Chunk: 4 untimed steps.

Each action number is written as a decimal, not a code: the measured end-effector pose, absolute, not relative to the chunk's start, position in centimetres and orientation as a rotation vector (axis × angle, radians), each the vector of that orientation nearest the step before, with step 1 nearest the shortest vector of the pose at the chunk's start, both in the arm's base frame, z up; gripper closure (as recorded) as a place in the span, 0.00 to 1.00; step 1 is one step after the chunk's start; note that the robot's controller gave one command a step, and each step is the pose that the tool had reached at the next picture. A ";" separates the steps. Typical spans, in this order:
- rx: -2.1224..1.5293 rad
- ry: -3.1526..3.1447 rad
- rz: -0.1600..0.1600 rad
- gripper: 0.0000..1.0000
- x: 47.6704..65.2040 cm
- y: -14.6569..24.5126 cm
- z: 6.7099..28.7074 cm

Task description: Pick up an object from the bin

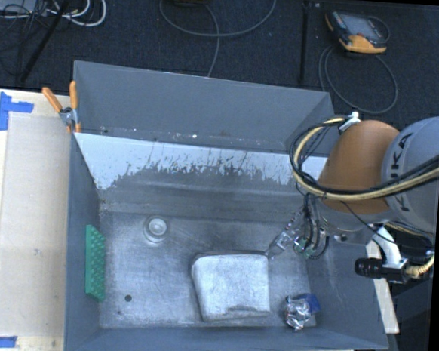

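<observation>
Camera view: gripper (290, 243) by corner of white cloth (230, 285)

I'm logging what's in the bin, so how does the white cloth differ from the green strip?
The white cloth is broad, soft-looking and folded; the green strip is narrow, long and stiff-looking. The cloth lies mid-floor, near the claw; the strip sits along the left wall. Both rest on the floor of the bin.

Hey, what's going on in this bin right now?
A robot arm reaches into the grey metal bin from the right. Its gripper hangs low by the upper right corner of a folded white cloth. A crumpled silver and blue wrapper, a small clear round cap and a green studded strip lie apart from it.
</observation>
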<state>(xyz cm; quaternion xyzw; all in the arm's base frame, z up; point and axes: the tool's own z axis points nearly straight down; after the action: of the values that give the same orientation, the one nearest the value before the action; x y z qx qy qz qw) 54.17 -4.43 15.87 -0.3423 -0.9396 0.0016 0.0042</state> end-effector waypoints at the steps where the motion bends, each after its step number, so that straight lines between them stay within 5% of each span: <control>1: -1.625 -2.687 0.003 1.00 51.3 -14.5 17.0; 2: -1.620 -2.689 0.003 0.00 51.3 -14.4 17.0; 3: -1.596 -2.692 0.004 0.00 48.5 -11.4 9.3; 4: -1.282 -2.870 -0.001 0.00 47.4 -11.6 7.1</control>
<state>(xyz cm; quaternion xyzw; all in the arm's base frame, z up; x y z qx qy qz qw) 47.35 -11.62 7.11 -0.4079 -0.9130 -0.0004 -0.0011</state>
